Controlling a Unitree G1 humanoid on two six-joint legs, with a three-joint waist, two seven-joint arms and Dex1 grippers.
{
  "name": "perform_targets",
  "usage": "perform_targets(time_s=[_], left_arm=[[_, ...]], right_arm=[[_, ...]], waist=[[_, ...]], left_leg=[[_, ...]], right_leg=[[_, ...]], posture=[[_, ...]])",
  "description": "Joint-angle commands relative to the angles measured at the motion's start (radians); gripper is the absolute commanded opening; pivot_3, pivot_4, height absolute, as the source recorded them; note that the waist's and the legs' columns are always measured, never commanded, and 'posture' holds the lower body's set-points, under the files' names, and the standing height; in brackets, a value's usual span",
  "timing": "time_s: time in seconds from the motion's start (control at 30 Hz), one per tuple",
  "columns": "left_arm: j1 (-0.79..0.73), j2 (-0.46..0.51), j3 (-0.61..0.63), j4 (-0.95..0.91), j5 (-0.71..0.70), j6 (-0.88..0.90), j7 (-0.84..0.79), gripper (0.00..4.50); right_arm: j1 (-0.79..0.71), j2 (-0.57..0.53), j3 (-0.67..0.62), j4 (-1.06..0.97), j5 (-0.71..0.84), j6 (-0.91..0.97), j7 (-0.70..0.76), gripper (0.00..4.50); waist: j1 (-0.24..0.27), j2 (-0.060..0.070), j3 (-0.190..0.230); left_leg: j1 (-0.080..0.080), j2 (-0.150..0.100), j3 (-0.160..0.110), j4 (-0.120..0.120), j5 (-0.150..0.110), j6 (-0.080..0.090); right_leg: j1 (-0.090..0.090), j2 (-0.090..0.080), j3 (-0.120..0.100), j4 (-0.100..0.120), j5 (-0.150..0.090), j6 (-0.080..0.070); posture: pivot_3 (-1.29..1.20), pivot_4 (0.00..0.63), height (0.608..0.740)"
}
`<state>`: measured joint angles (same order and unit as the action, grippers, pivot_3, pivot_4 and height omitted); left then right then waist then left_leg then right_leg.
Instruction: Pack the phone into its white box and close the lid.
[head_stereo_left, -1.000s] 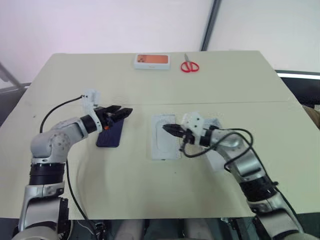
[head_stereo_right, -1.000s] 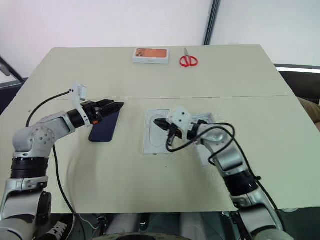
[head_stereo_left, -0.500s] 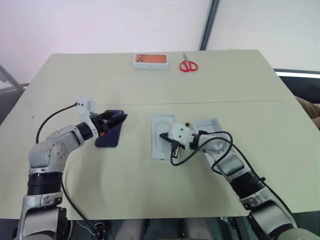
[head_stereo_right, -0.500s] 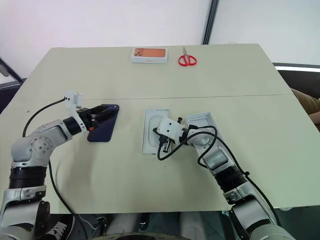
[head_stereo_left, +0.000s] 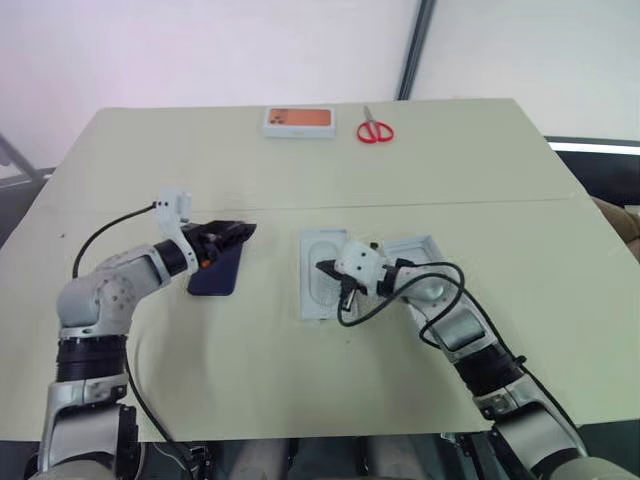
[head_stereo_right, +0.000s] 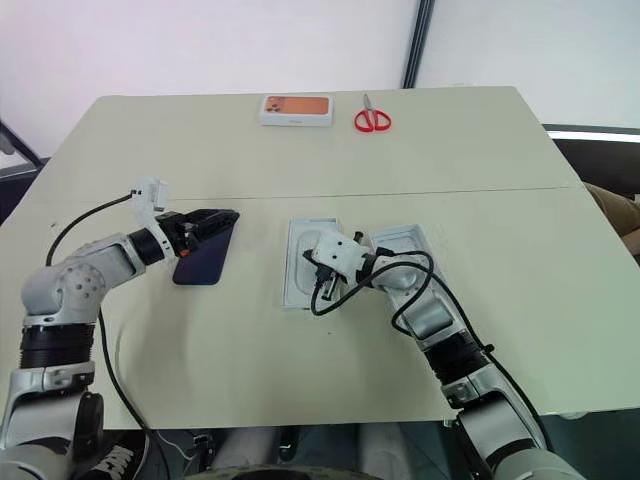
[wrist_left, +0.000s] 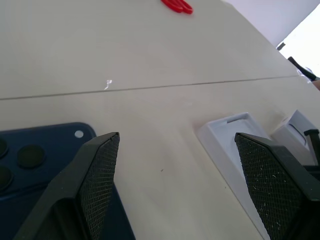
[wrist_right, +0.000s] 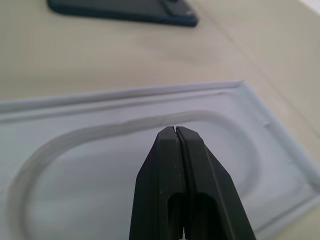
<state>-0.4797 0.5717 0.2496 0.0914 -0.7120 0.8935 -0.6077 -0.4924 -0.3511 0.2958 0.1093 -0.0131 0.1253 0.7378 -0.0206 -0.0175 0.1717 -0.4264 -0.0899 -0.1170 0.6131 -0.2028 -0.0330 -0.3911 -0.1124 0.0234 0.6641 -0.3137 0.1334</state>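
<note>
The dark navy phone lies flat on the table at the left. My left gripper hovers open over its far end, the fingers spread wide with nothing between them. An open white box part with an oval recess lies at the centre. My right gripper is shut and empty, its tip just above the oval. Right of the box part is a shallow white shell with a pale inside, the lid as far as I can tell, half covered by my right arm. The white box is open, in these two parts.
A small orange-topped box and red scissors lie at the far edge of the beige table. A seam crosses the table just beyond the phone and box part. Black cables loop beside both wrists.
My right arm has sunk, bringing its shut tip lower over the oval recess. My left gripper has dropped a little toward the phone, still open.
</note>
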Motion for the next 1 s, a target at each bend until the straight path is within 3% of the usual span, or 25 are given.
perform_targets(time_s=[0.03, 0.73, 0.83, 1.0], left_arm=[[-0.020, 0.038, 0.057, 0.015, -0.040, 0.065, -0.011, 3.91], [-0.027, 0.036, 0.069, 0.014, -0.035, 0.093, -0.013, 3.91], [-0.015, 0.127, 0.126, 0.140, -0.056, 0.182, -0.054, 3.91], [-0.046, 0.141, 0.122, 0.190, -0.056, 0.199, -0.076, 3.91]], right_arm=[[-0.053, 0.017, -0.065, -0.081, 0.058, 0.008, -0.008, 0.04], [-0.053, 0.019, -0.070, -0.091, 0.057, 0.018, -0.005, 0.04], [-0.240, 0.172, 0.042, 0.064, 0.001, 0.122, -0.020, 0.04], [-0.272, 0.203, 0.048, 0.096, -0.018, 0.146, -0.029, 0.04]], waist=[[0.000, 0.000, 0.000], [0.002, 0.000, 0.000], [-0.027, 0.000, 0.000], [-0.026, -0.001, -0.001]], left_leg=[[0.000, 0.000, 0.000, 0.000, 0.000, 0.000], [0.000, 0.000, 0.000, 0.000, 0.000, -0.001], [0.000, 0.001, 0.001, 0.000, 0.001, -0.001], [0.000, 0.002, -0.004, -0.002, 0.003, -0.006]], right_leg=[[0.000, 0.000, 0.000, 0.000, 0.000, 0.000], [0.000, 0.000, 0.000, 0.001, 0.000, 0.000], [-0.001, 0.001, 0.001, 0.002, 0.000, 0.000], [-0.006, 0.004, -0.001, 0.004, -0.001, -0.002]], posture=[[0.00, 0.150, 0.740], [0.00, 0.150, 0.740], [0.00, 0.150, 0.740], [0.00, 0.150, 0.740]])
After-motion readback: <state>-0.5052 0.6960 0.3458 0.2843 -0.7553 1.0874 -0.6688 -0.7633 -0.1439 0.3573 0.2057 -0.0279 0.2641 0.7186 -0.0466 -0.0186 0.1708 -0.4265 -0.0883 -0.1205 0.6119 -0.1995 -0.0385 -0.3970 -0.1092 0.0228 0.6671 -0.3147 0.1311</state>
